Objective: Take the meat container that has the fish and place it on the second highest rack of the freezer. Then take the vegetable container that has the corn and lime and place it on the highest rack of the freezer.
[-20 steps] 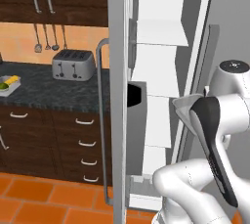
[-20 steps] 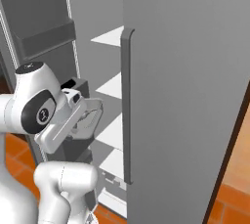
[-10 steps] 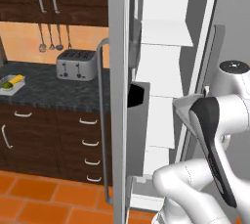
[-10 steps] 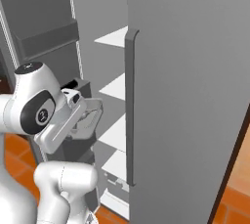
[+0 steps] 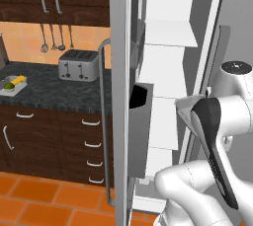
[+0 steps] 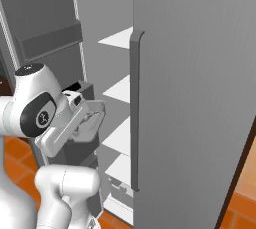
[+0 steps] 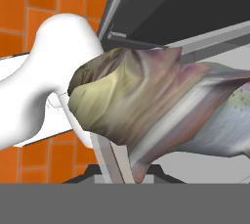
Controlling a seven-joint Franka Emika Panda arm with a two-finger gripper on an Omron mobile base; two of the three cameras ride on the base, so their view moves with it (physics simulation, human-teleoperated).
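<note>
Fish point(image 7: 161, 105) sits close before the hand camera, long axis running left to right across mid frame. Gripper point(image 6: 90, 120) is clenched, apparently carrying its container. Open freezer point(image 5: 168, 72) shelves lie upper centre, second highest rack point(image 5: 165, 33) above hand level.

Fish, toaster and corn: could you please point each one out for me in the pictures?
fish point(image 7: 146, 105): hand view, middle of its body.
toaster point(image 5: 78, 65): left base view, its front face.
corn point(image 5: 18, 79): left base view, middle of the cob.
</note>
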